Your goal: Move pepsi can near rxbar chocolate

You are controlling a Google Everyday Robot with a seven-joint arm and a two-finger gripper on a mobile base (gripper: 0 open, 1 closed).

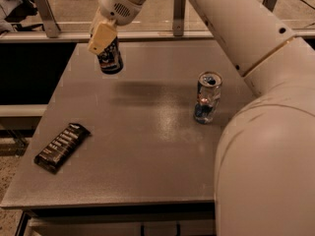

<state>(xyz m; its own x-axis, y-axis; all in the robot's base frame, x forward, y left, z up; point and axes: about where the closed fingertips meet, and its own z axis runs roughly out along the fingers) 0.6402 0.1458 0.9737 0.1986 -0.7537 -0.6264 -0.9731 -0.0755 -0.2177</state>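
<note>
My gripper [105,44] is at the back left of the table, shut on the pepsi can [111,59], a short dark blue can with white and red markings. The can hangs tilted in the air, clear of the tabletop, with its top hidden by the cream fingers [101,37]. The rxbar chocolate [62,147], a flat dark wrapper with rows of white lettering, lies near the front left edge of the table, well in front of the can and a little to its left.
A taller silver can with a blue base [206,98] stands right of the table's middle. The grey table [147,146] has a rail [172,33] behind its back edge. My white arm [266,132] fills the right side.
</note>
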